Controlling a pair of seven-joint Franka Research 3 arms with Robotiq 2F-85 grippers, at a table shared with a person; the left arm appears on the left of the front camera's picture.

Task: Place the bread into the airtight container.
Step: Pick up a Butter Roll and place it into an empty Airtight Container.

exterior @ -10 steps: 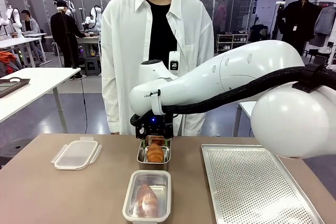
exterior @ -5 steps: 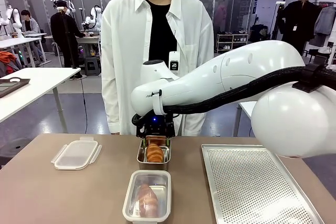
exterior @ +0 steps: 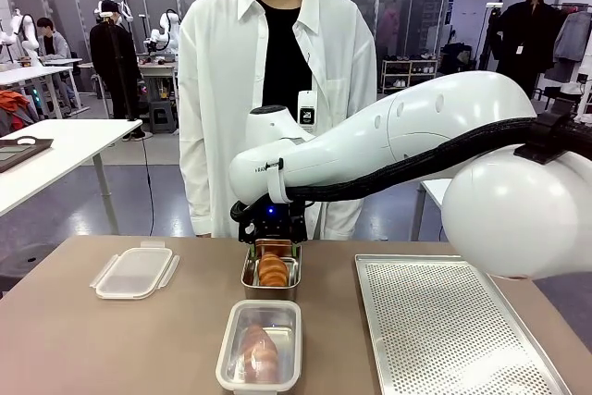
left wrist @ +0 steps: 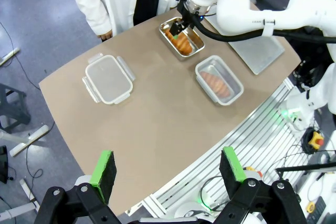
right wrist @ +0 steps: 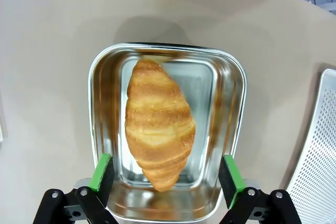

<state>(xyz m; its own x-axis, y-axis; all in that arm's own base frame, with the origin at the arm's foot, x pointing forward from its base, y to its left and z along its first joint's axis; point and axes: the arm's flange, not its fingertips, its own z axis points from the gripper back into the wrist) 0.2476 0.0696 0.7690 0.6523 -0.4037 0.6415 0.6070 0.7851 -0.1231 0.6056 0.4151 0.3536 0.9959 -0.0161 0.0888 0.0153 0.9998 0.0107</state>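
The right gripper [right wrist: 164, 174], jaws spread wide and empty, hovers directly over the croissant [right wrist: 159, 123] in the steel tray [right wrist: 235, 85], its long axis running 12 to 6 o'clock between the 2 pads; the airtight container [exterior: 260, 344] sits nearer the robot.

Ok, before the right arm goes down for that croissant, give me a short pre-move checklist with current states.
1. Right gripper open: ok, green pads spread wide.
2. Gripper centred over the croissant: ok, it lies between the fingers.
3. Croissant free in the steel tray: ok, nothing on top.
4. Airtight container unlidded: no, lid on, and it already holds a bread; spare room cannot tell.
5. Loose lid out of the path: ok, off to the left.
6. Left gripper clear: ok, open, high above the table.
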